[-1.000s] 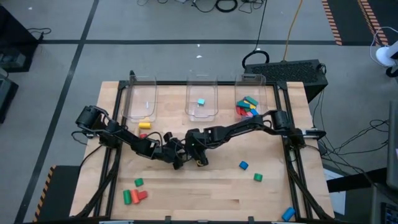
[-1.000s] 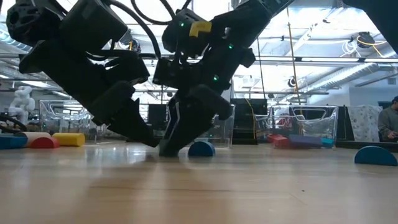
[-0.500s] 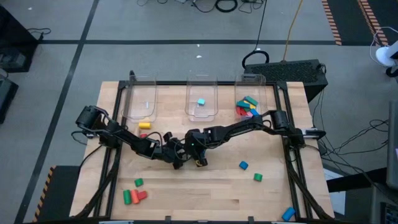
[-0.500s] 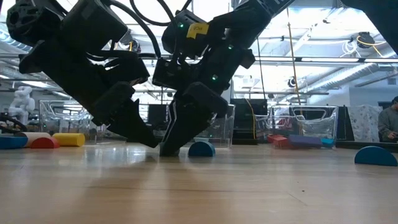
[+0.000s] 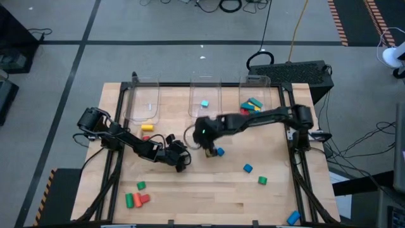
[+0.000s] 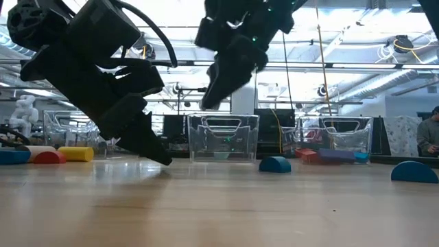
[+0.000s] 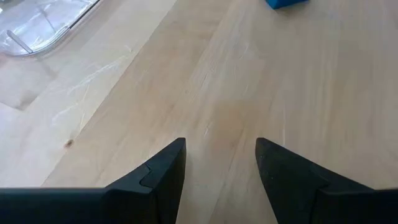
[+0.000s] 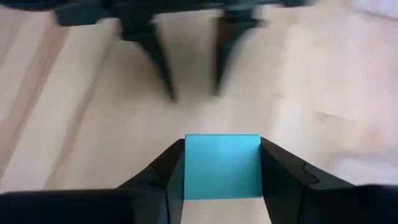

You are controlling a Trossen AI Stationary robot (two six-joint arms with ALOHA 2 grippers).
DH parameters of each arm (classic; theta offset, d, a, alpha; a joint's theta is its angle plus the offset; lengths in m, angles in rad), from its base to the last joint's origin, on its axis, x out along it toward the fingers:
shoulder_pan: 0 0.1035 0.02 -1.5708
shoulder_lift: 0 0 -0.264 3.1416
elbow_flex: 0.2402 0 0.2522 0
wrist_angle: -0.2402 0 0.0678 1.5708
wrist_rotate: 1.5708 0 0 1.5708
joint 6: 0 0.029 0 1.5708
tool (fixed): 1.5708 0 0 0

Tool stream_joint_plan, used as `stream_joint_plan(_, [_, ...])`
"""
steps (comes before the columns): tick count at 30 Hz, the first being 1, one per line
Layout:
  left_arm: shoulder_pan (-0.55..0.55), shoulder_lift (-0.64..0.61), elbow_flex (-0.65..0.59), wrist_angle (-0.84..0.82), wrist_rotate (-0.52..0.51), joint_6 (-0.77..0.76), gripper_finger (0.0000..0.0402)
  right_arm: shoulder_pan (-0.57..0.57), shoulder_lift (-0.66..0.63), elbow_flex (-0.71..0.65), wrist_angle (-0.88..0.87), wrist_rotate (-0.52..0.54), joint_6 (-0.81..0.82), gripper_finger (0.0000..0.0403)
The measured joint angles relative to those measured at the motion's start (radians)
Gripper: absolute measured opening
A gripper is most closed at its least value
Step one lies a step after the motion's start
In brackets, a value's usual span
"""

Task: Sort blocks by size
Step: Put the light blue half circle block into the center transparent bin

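Blocks lie scattered over a wooden desk (image 5: pixel 209 190) as two dark robot arms work above it. Right tool (image 8: pixel 222 163) hangs raised over the middle of the desk, its fingers closed on a light blue cube (image 8: pixel 221 165), which sits squarely between them and clear of the wood. From the high view, the right tool (image 5: pixel 212 149) shows just in front of the middle clear bin (image 5: pixel 205 104). Left tool (image 7: pixel 220 158) stands low at the desk's left-centre, fingers parted and holding nothing, tips close to the bare surface. One blue block (image 5: pixel 219 152) lies just beside the right tool; another blue block (image 5: pixel 247 168) and a green block (image 5: pixel 262 180) lie well apart toward the right. Red and green blocks (image 5: pixel 135 199) cluster near the front left edge. A yellow bar (image 5: pixel 147 127) lies in front of the left bin (image 5: pixel 143 104). Right bin (image 5: pixel 254 104) holds several mixed blocks (image 5: pixel 251 108), and the middle bin holds one light blue piece (image 5: pixel 204 103).
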Motion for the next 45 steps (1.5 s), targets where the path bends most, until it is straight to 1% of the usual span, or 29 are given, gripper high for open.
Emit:
stream_joint_plan(6, [0.001,0.000,0.000,0.002,0.000,0.000,0.0196,-0.125,-0.097,0.001,0.032,-0.001,-0.003,0.0152])
stream_joint_plan(10, [0.005,0.000,0.000,0.004,0.000,-0.001,0.0196,-0.234,-0.097,0.001,0.069,-0.004,-0.001,0.0150])
stream_joint_plan(14, [0.011,0.000,0.000,0.006,0.000,0.000,0.0196,-0.339,-0.056,0.004,0.118,-0.018,0.009,0.0150])
stream_joint_plan(16, [0.015,0.000,0.000,0.006,0.000,0.000,0.0196,-0.384,-0.022,0.001,0.134,-0.058,0.034,0.0153])
stream_joint_plan(19, [0.022,0.000,0.000,0.005,0.000,0.002,0.0196,-0.443,0.023,0.003,0.169,-0.158,0.076,0.0153])
stream_joint_plan(21, [0.029,0.000,0.000,0.004,0.000,0.007,0.0196,-0.471,0.063,0.028,0.185,-0.192,0.101,0.0151])
stream_joint_plan(26, [0.039,0.000,0.000,-0.009,0.000,0.008,0.0196,-0.502,0.153,0.092,0.124,-0.198,0.111,0.0154])
stream_joint_plan(29, [0.039,0.000,0.000,-0.016,0.000,0.010,0.0196,-0.503,0.205,0.144,0.091,-0.200,0.108,0.0157])
stream_joint_plan(31, [0.039,0.000,0.000,-0.021,0.001,0.008,0.0196,-0.503,0.239,0.168,0.038,-0.200,0.108,0.0157])
stream_joint_plan(33, [0.039,0.000,0.000,-0.032,0.001,0.003,0.0196,-0.501,0.268,0.189,0.031,-0.199,0.109,0.0158])
stream_joint_plan(35, [0.039,0.000,0.000,-0.037,0.001,-0.001,0.0196,-0.500,0.277,0.200,-0.006,-0.185,0.109,0.0158])
stream_joint_plan(45, [0.035,0.000,0.000,-0.036,0.002,-0.002,0.0196,-0.501,0.259,0.205,-0.006,-0.195,0.106,0.0160])
